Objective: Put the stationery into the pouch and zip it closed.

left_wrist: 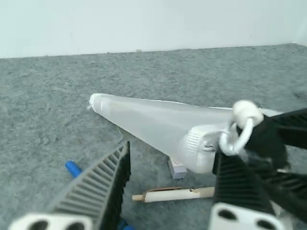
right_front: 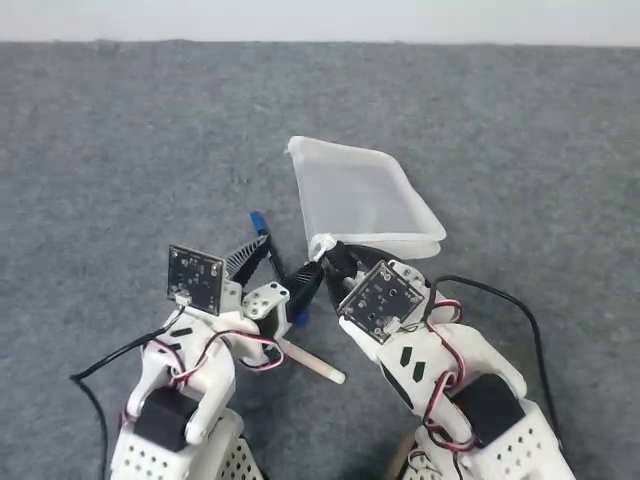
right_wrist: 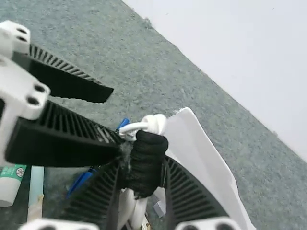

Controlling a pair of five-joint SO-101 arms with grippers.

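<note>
1. while the right gripper [right_wrist: 144, 167] is clenched on the pouch [right_front: 365, 200] at a black lump [right_wrist: 146, 160] by its zipper end, that end sits raised off the grey carpet [right_front: 120, 150] and the pouch's far corner rests on the carpet.
2. the pouch is translucent white and lies mid-table, just ahead of both arms; whether anything is inside it i cannot tell.
3. the left gripper [left_wrist: 172, 158] is released, its jaws spread wide. one finger is just beside the white zipper pull ring [left_wrist: 240, 132] without gripping it.
4. stationery lies outside the pouch on the carpet:
   - a beige pen [left_wrist: 175, 194] below the left gripper
   - a blue pen [left_wrist: 73, 167] near it
   - a small eraser [left_wrist: 176, 167] just beside the raised end
   - a green-and-white tube [right_wrist: 9, 184] next to the beige pen
</note>
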